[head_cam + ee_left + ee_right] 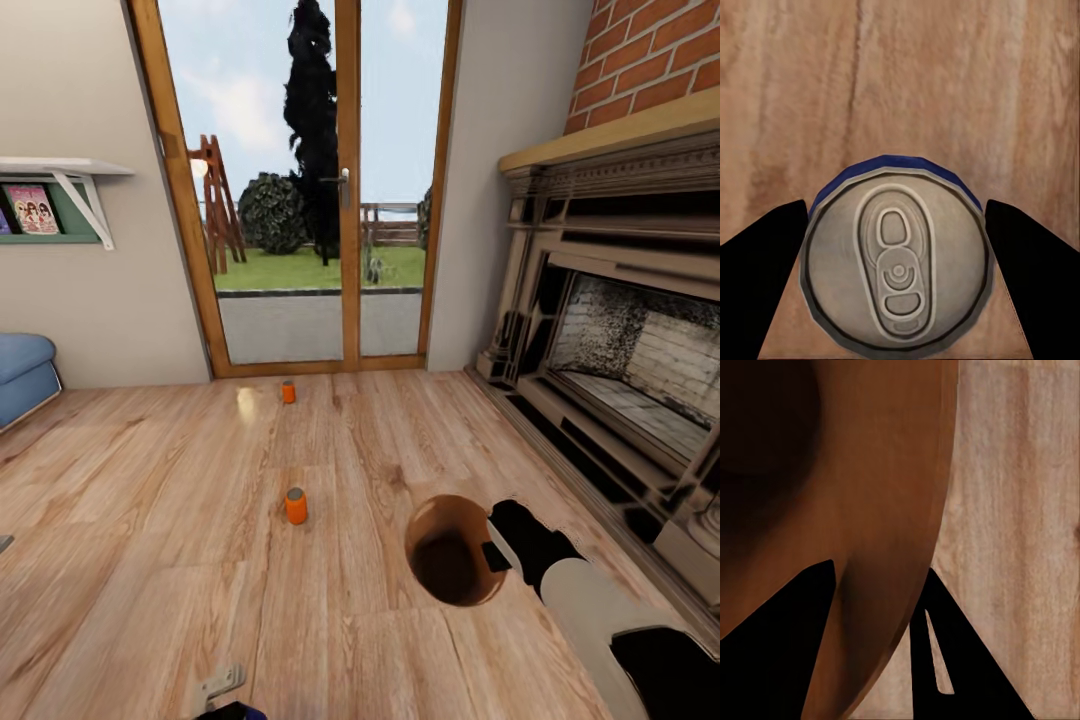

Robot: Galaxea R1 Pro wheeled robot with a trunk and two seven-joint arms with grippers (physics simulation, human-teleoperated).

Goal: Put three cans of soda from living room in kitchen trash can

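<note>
The robot stands in the living room on the reddish wood-plank floor (150, 560), facing the wood-framed glass doors (305, 180), with the stone fireplace (620, 370) and its brick chimney (655, 60) along the right side.

Two orange soda cans stand upright on the floor, well apart from each other. The far orange can (288, 392) is near the foot of the glass doors; the near orange can (296, 506) stands in the middle of the floor, to the left of the trash can.

The trash can (455, 550) shows its round open mouth and smooth orange-brown inside. The right hand (498, 556) is at its rim on the right side. In the right wrist view the right hand (881, 607) has its two dark fingers (787, 630) either side of the trash can's wall (892, 510), one finger inside the bin and one outside, closed on the rim.

In the left wrist view the blue soda can (896, 259) is seen from above, grey top and pull tab up, blue side just showing at its edge. The left hand (896, 262) has a dark finger (761, 270) at each side of the can, close against it, gripping it over the plank floor.

At the left edge of the head view a blue sofa (22, 375) sits below a white wall shelf (65, 175).
</note>
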